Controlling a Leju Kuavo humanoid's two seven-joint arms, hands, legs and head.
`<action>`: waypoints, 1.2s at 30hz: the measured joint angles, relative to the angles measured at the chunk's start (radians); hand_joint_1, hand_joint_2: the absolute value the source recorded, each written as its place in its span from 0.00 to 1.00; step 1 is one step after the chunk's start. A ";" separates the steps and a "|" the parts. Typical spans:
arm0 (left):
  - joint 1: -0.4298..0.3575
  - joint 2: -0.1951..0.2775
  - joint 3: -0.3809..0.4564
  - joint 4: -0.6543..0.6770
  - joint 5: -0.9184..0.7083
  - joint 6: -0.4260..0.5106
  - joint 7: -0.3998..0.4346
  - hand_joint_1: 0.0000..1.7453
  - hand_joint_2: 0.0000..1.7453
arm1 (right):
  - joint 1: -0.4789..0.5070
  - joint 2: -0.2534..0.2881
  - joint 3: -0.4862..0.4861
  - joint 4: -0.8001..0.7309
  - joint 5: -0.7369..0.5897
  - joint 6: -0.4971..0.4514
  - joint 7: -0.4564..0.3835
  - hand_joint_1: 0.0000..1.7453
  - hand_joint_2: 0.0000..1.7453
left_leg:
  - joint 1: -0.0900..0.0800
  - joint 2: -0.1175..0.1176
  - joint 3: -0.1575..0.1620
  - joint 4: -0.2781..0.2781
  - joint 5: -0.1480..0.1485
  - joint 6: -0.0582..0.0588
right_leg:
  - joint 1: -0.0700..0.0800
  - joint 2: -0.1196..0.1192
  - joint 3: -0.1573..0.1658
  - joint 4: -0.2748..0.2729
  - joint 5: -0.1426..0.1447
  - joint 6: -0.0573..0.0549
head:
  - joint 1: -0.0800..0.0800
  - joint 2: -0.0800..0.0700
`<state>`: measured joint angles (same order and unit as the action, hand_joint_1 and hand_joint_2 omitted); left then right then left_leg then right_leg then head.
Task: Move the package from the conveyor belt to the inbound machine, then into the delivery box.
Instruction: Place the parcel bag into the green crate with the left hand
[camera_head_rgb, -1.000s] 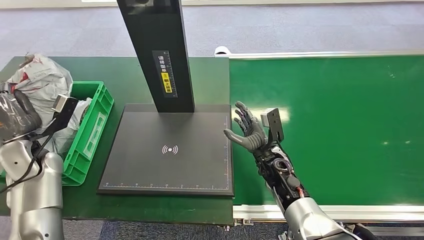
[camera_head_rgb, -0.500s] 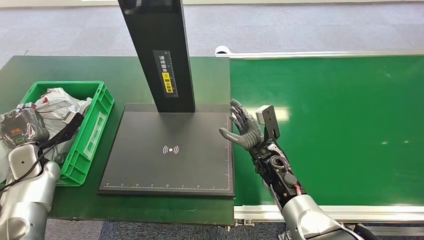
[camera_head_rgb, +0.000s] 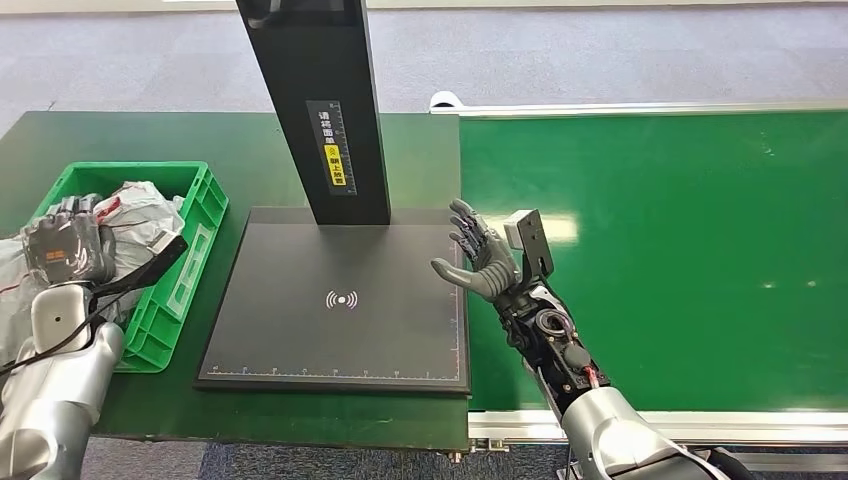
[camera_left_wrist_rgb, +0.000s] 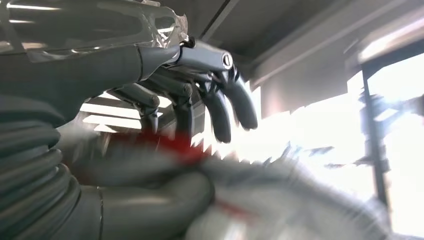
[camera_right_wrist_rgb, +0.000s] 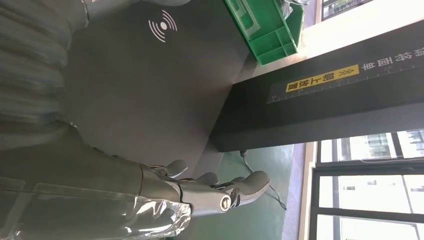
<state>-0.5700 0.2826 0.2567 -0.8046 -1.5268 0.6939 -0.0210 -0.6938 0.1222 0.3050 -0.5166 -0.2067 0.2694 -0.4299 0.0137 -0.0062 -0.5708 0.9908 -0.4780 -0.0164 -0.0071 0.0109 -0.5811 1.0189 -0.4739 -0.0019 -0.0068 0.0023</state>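
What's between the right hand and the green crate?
In the head view, the inbound machine's black scan plate lies between the right hand and the green crate. The plate surface is bare; its black post rises behind.

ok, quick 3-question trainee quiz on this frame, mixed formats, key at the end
1. True or false: the package lies in the green crate.
2. Which describes the right hand?
A. holding the package
B. empty, fingers spread, at the scanner plate's edge beside the conveyor belt
C. pressing the plate's wireless symbol
3. Fill in: the left hand is at the ___ with the package.

Key: 1 true; 2 B; 3 crate. Whether the left hand is gripping the package is unclear, as the left wrist view is blurred.
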 joint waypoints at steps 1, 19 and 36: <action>0.015 -0.006 -0.001 -0.056 0.007 0.003 -0.054 0.00 1.00 | 0.000 0.000 0.002 0.000 -0.001 0.001 -0.002 0.00 1.00 | 0.000 0.000 0.000 0.000 0.000 0.000 | 0.000 0.000 0.000 0.000 0.000 0.000 | 0.000 0.000; 0.070 -0.265 0.153 -0.515 0.507 0.007 -0.676 0.00 1.00 | -0.002 -0.007 0.028 0.003 -0.007 0.011 -0.026 0.00 1.00 | 0.000 -0.001 0.000 0.000 0.000 0.000 | 0.000 0.000 0.000 0.000 0.000 0.000 | 0.000 0.000; 0.140 -0.219 -0.356 -0.529 1.258 -0.352 -0.677 0.00 1.00 | -0.006 -0.020 0.035 0.001 -0.012 0.029 -0.062 0.00 1.00 | 0.000 -0.001 -0.001 0.000 0.000 0.000 | -0.001 0.000 0.000 0.000 0.000 0.000 | 0.000 0.000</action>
<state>-0.4299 0.0638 -0.0995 -1.3333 -0.2688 0.3418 -0.6981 -0.7002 0.1019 0.3401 -0.5154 -0.2186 0.2984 -0.4916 0.0134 -0.0070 -0.5714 0.9910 -0.4784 -0.0161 -0.0076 0.0105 -0.5814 1.0184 -0.4737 -0.0015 -0.0069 0.0022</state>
